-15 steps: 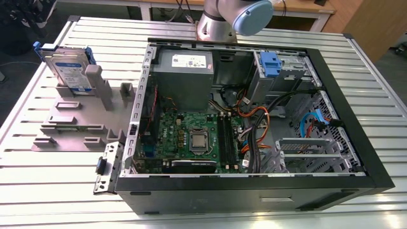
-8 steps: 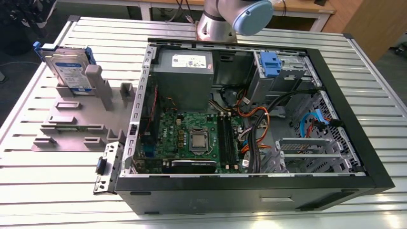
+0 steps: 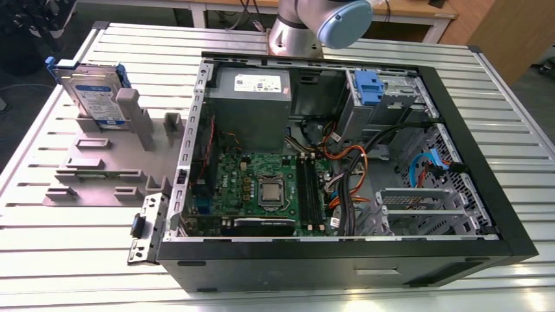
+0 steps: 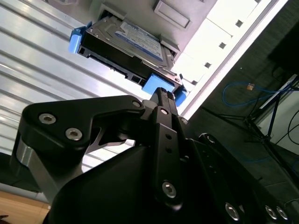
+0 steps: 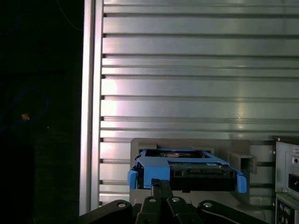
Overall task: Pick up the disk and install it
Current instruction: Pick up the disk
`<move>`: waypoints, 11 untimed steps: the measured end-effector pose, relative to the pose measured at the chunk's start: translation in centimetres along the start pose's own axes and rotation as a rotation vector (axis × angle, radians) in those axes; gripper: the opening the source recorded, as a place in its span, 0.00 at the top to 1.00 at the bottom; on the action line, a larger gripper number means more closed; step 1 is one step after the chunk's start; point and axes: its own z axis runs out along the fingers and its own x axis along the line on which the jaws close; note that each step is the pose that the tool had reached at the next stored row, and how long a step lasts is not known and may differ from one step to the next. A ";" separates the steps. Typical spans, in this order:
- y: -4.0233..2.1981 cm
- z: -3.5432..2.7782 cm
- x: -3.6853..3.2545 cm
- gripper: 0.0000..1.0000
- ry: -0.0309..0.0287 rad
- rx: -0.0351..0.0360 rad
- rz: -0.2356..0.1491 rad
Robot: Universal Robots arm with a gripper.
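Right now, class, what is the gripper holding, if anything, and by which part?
Nothing. The gripper is shut with nothing in it, short of the disk, which stands on edge in the grey stand, ungripped.

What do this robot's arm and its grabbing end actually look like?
The arm is a smooth silver-grey tube with a rounded pale blue cap at a joint. The gripper is matte black, built of angular linked bars dotted with silver screws.

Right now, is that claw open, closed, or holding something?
Gripper: closed, holding nothing; the blue-framed silver disk stands ungrasped in its grey holder.
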 end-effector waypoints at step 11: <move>0.00 0.00 0.00 0.89 0.0051 0.0030 -0.143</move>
